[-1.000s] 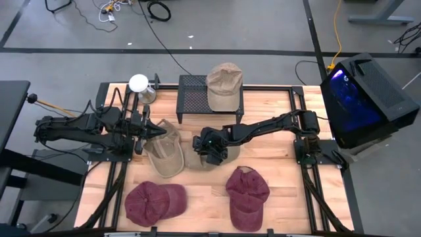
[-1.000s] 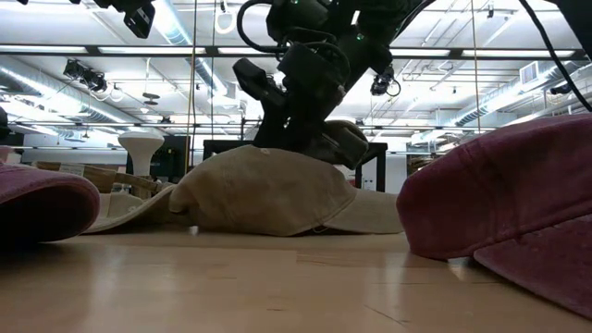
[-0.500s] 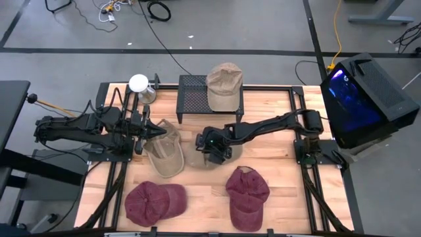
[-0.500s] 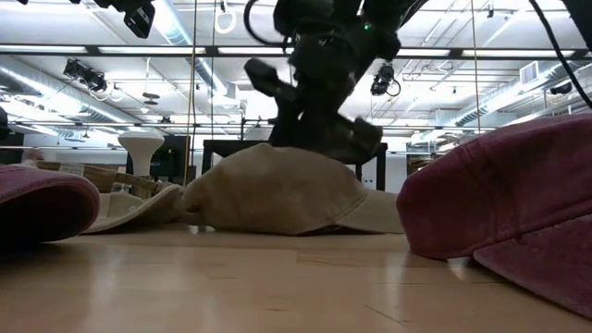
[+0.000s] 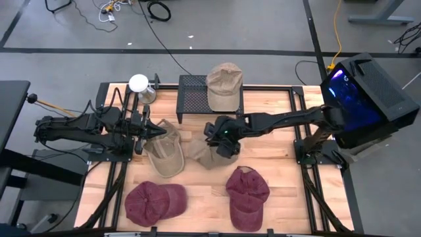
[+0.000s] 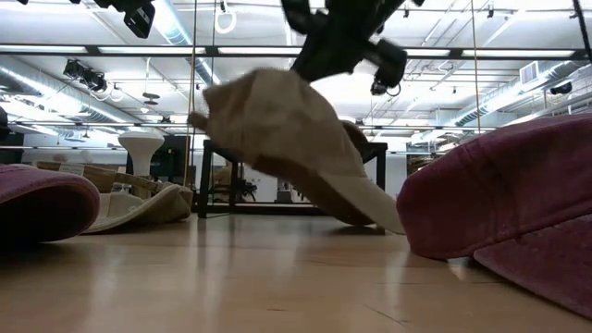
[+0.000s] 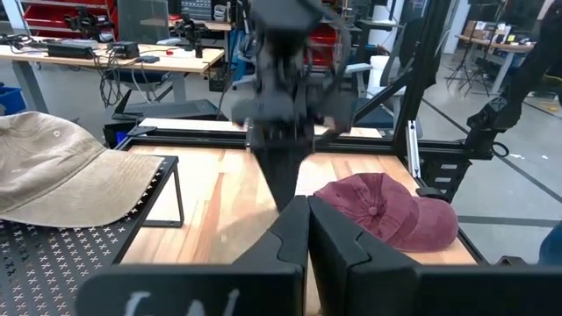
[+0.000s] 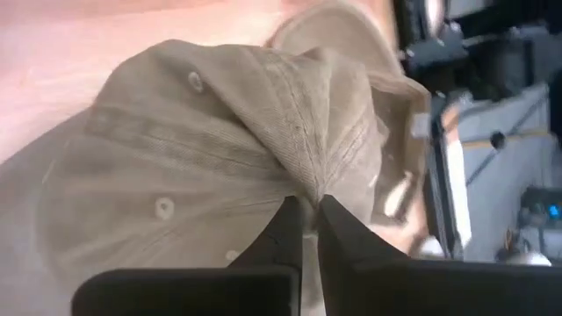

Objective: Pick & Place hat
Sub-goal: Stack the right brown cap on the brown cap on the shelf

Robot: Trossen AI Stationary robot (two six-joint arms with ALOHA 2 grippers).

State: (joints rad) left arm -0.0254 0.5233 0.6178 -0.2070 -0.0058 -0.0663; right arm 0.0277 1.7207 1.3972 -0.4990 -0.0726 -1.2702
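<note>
cloth of the tan hat (image 8: 228, 149) is pinched at the crown by my right gripper (image 5: 225, 141), fingers closed on it. hat hangs above the table (image 5: 276, 197), brim drooping. it seems soft and light, so a fold of crown is a good hold. left gripper (image 5: 158, 131) waits closed beside another tan hat (image 5: 166, 157).

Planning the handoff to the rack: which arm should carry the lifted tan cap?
Right. The right gripper already pinches the crown of the lifted tan cotton cap, close to the black mesh rack. The left gripper waits shut over another tan cap.

right gripper (image 5: 222, 143) pinched tight at mid-table, arm stretched out; left gripper (image 5: 160, 131) closed, waiting left.
</note>
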